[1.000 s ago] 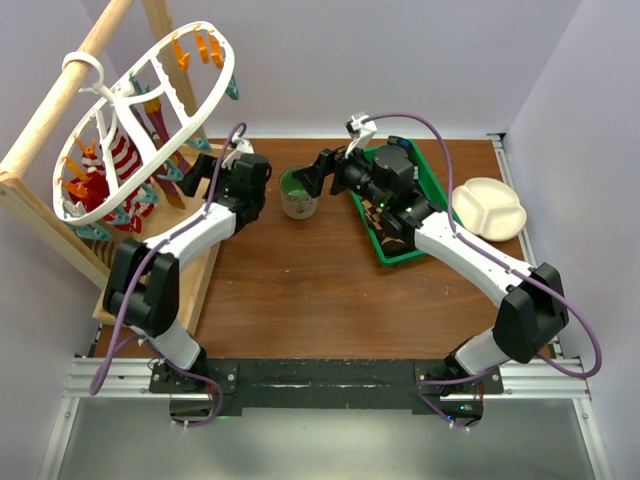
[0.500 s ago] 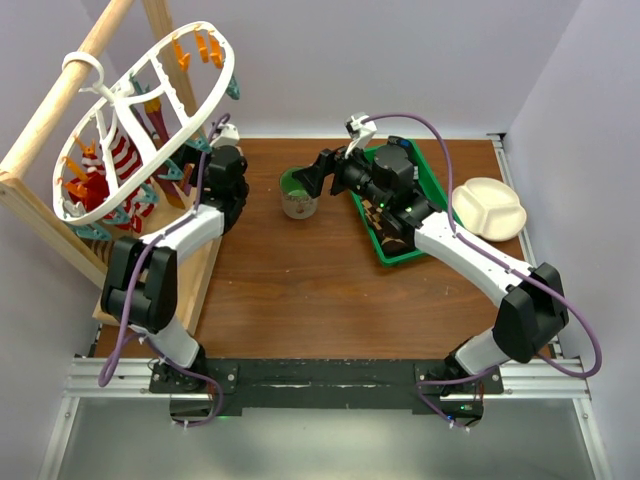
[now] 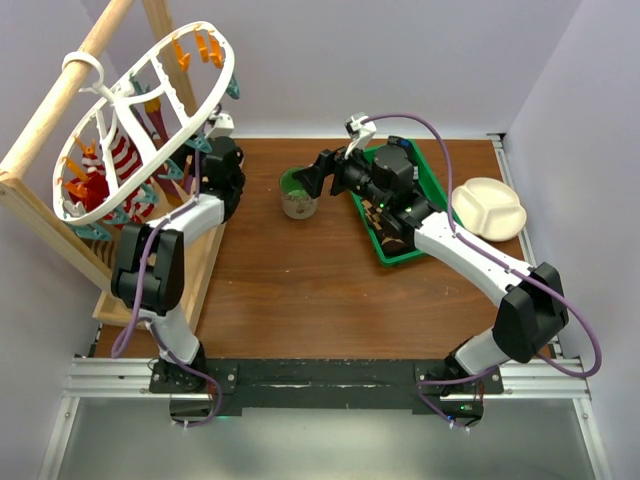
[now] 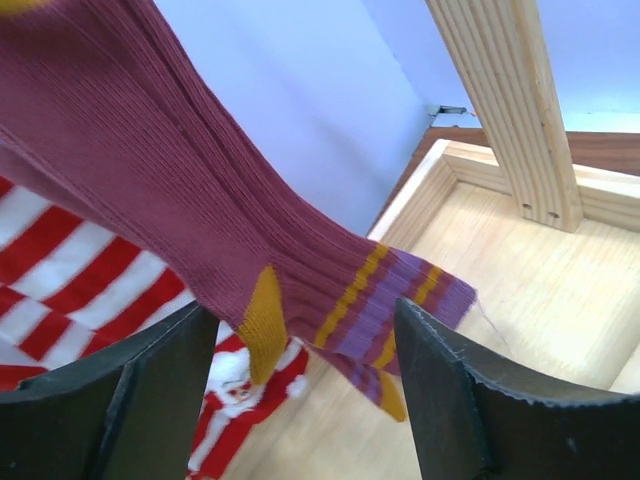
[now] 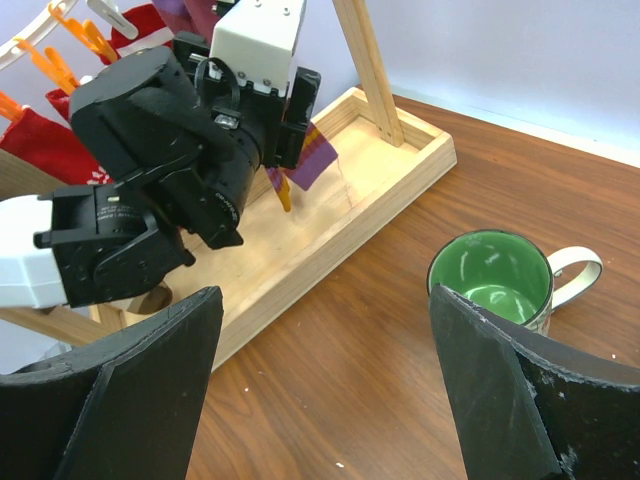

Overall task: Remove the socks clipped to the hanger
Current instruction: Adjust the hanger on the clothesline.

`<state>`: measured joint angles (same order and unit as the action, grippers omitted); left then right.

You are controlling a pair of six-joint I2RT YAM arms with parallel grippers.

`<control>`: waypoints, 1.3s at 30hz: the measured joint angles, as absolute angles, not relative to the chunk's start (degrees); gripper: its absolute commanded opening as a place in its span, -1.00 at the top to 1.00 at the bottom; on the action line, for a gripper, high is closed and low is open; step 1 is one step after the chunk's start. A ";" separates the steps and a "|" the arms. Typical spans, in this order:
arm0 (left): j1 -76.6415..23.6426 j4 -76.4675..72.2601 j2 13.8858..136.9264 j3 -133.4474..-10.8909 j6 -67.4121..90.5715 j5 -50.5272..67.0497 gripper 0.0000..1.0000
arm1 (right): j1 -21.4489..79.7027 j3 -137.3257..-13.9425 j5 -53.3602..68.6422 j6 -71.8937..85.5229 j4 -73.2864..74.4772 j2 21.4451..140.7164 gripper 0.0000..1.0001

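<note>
The white oval hanger (image 3: 224,92) hangs from a wooden pole at the far left, with orange and teal clips round its rim. Several socks dangle under it, among them a red-and-white striped one (image 3: 122,150). My left gripper (image 3: 203,152) reaches in below the rim. In the left wrist view a maroon sock (image 4: 180,180) with yellow and purple bands hangs between its jaws, which stand apart, a gap on each side (image 4: 300,320). The striped sock (image 4: 60,270) lies behind it. My right gripper (image 5: 325,300) hovers open above the table, holding nothing.
A green-lined mug (image 3: 298,192) stands mid-table just under the right gripper. A green tray (image 3: 432,175) and a white divided plate (image 3: 489,208) sit at the back right. The hanger's wooden frame has a boxed base (image 5: 330,200) and an upright post (image 4: 510,100).
My left arm moved slightly farther in under the hanger's rim, and its jaws have narrowed around the maroon sock. The right arm has not moved.
</note>
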<state>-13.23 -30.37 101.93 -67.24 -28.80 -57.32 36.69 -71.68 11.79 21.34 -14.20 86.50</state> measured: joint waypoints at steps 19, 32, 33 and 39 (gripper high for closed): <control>-11.55 -30.96 102.85 -67.33 -23.07 -49.52 1.00 | 36.69 -71.09 11.75 20.88 -14.35 86.54 -0.75; -19.62 -32.93 96.73 -62.13 -23.55 -39.55 1.00 | 36.69 -71.16 11.16 19.86 -14.17 86.63 -0.76; -20.49 -32.95 96.38 -62.11 -23.55 -38.81 1.00 | 36.69 -71.18 11.03 19.81 -14.15 86.63 -0.76; -22.92 -31.75 94.52 -61.95 -22.41 -34.54 1.00 | 36.47 -73.21 9.93 19.27 -13.72 86.63 -0.78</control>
